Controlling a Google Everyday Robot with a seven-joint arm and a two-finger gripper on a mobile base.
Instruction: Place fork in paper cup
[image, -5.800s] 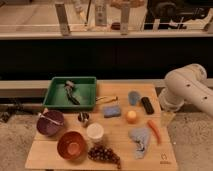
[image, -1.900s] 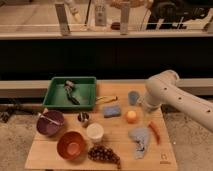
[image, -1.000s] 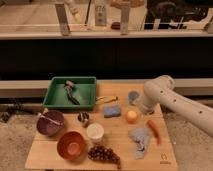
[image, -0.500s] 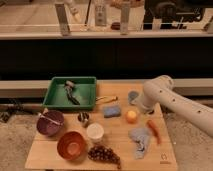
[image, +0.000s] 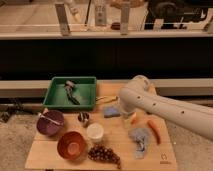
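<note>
The fork is a thin light utensil lying across the purple bowl at the table's left. The paper cup, white with a cream inside, stands right of that bowl, in front of a small steel cup. My arm reaches in from the right, with its bend over the table's middle back. My gripper hangs down at the arm's end, over an orange fruit and just right of a blue sponge. It is well right of the fork and the paper cup.
A green tray at the back left holds a dark tool. An orange bowl and grapes sit at the front. A grey-blue cloth and a red carrot-like piece lie front right. A thin yellowish item lies beside the tray.
Over the earlier frames my arm swung from the table's right edge leftwards to the middle. In the last half second it has moved further left. No object has moved.
</note>
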